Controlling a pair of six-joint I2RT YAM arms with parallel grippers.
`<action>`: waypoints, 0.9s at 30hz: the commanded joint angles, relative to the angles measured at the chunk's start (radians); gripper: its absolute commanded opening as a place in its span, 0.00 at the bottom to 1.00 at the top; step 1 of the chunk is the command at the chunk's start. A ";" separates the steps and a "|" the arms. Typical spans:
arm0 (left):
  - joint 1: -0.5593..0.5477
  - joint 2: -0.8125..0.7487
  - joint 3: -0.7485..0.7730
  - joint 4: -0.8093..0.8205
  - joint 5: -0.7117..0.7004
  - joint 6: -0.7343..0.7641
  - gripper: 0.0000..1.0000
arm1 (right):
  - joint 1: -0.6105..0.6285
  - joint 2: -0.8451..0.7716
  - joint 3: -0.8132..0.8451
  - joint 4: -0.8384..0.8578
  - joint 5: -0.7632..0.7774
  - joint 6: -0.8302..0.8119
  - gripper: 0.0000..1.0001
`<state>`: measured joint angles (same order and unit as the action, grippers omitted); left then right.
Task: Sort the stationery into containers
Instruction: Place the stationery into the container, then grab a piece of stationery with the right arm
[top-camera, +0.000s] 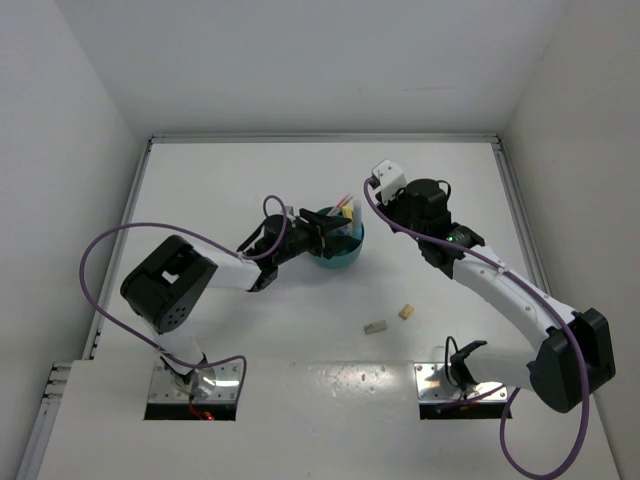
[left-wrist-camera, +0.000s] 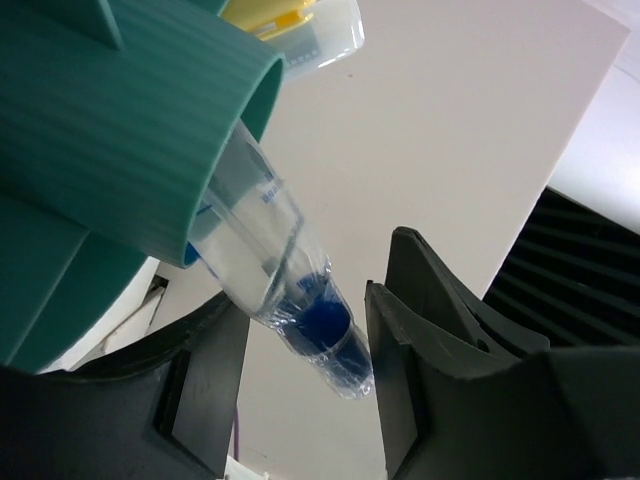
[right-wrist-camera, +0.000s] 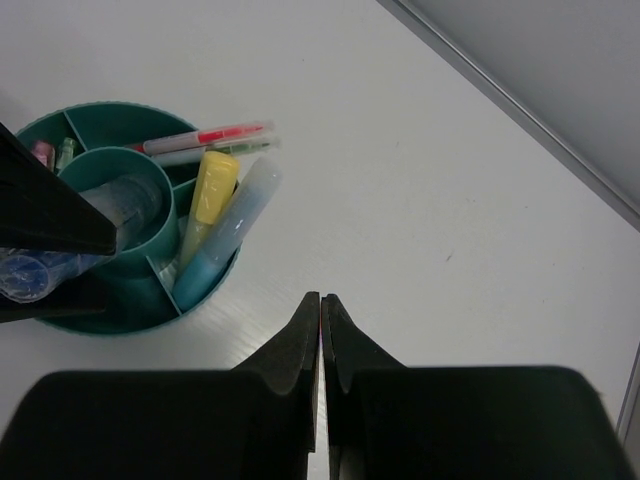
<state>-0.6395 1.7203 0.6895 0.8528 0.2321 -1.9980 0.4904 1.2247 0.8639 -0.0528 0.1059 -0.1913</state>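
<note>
Teal organiser (top-camera: 342, 266) with a blue marker (left-wrist-camera: 318, 325) leaning out of its centre cup (left-wrist-camera: 120, 120), between the left gripper's open fingers.

Its two fingers straddle the marker's capped outer end without pressing it. The marker's long axis slants from the cup toward the left wrist. The right gripper (right-wrist-camera: 320, 300) hovers beside the organiser, fingers pinched together on nothing. A tan block (top-camera: 406, 312) and a grey block (top-camera: 375, 326) lie on the table (top-camera: 250, 180), well apart from the organiser and nearer the right arm's base.
</note>
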 joint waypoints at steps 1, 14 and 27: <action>0.009 -0.047 0.038 0.025 0.018 -0.223 0.55 | -0.001 -0.014 0.000 0.045 0.012 -0.007 0.02; 0.047 -0.185 0.111 -0.116 0.009 -0.082 0.53 | -0.001 -0.014 0.000 0.045 0.012 -0.016 0.02; -0.109 -0.500 0.260 -1.159 -0.367 1.269 0.53 | -0.001 -0.146 0.040 -0.461 -0.362 -0.419 0.82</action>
<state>-0.6552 1.3148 1.0309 0.0223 0.0849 -1.0725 0.4885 1.1580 0.8661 -0.2722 -0.0593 -0.4114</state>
